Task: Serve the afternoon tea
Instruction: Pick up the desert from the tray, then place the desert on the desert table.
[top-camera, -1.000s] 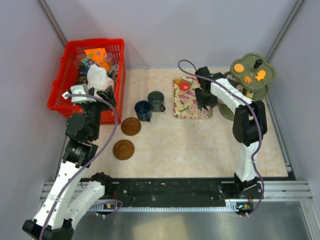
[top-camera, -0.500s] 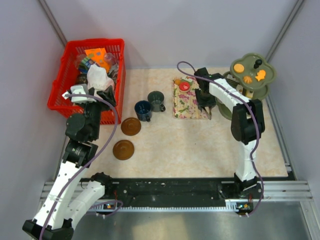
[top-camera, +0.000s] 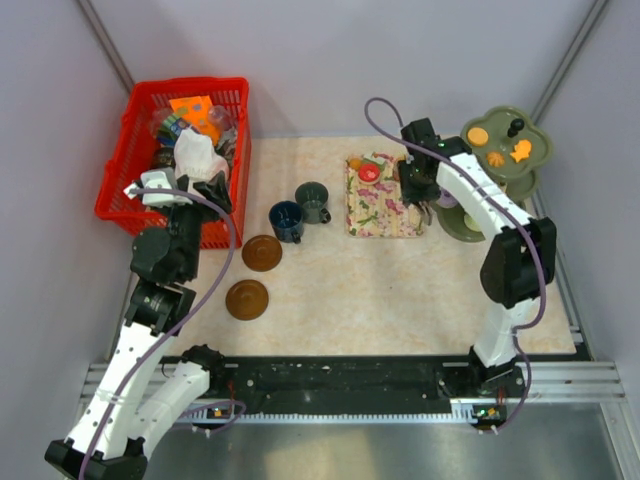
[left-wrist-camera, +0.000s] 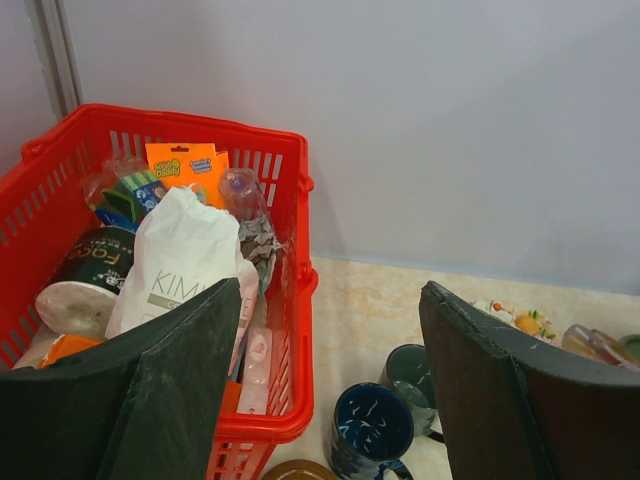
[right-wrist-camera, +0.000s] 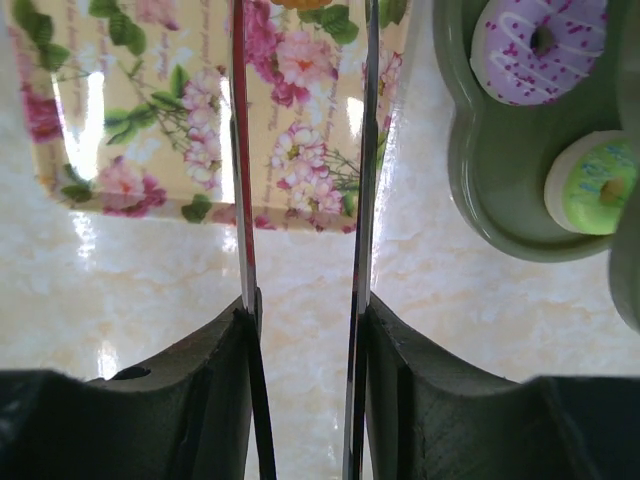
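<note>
Swinging from the floral tray (right-wrist-camera: 130, 120) toward the three-tier stand (top-camera: 540, 145) on its right, right gripper (right-wrist-camera: 305, 310) pinches the tongs (right-wrist-camera: 240, 200) tighter, probably after a delivery; left gripper (left-wrist-camera: 332, 295) hangs spread.

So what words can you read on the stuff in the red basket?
"KIM": on the white bag in the basket; the rest of the word is cut off.
"FOC": on the dark tub, with perhaps one more letter that is unclear.
Orange card: it has a logo, but it is too small to read.
Tongs: no words.
</note>
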